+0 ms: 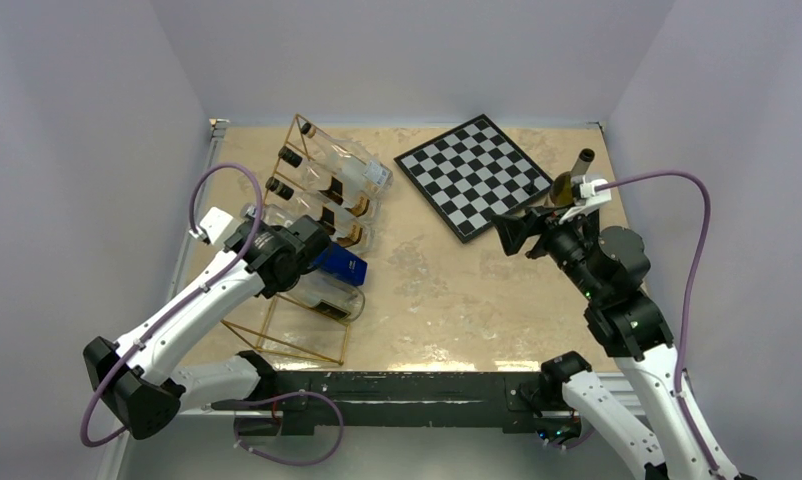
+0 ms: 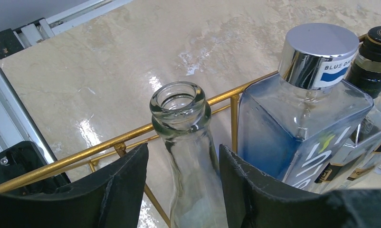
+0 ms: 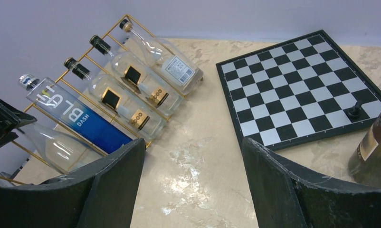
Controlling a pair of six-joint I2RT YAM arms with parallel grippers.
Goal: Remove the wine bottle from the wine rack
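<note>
Clear wine bottle (image 2: pixel 184 142) lies in the near slot of the gold wine rack (image 2: pixel 98 145), open mouth poking past the rail, just beside the blue square bottle (image 2: pixel 274 133). Danger here: slick, tapered neck, so a loose pinch could let it slip, or the lift could drag the blue neighbour along. Left gripper (image 2: pixel 183 159) straddles that neck, jaws half open, one pad seemingly on glass, a gap at the other. Nothing clamped yet. Right gripper (image 3: pixel 193 149) hangs wide, empty.

A lab test cell: plain pale walls (image 1: pixel 407 50) box in a marble-patterned table (image 1: pixel 447 290).
</note>
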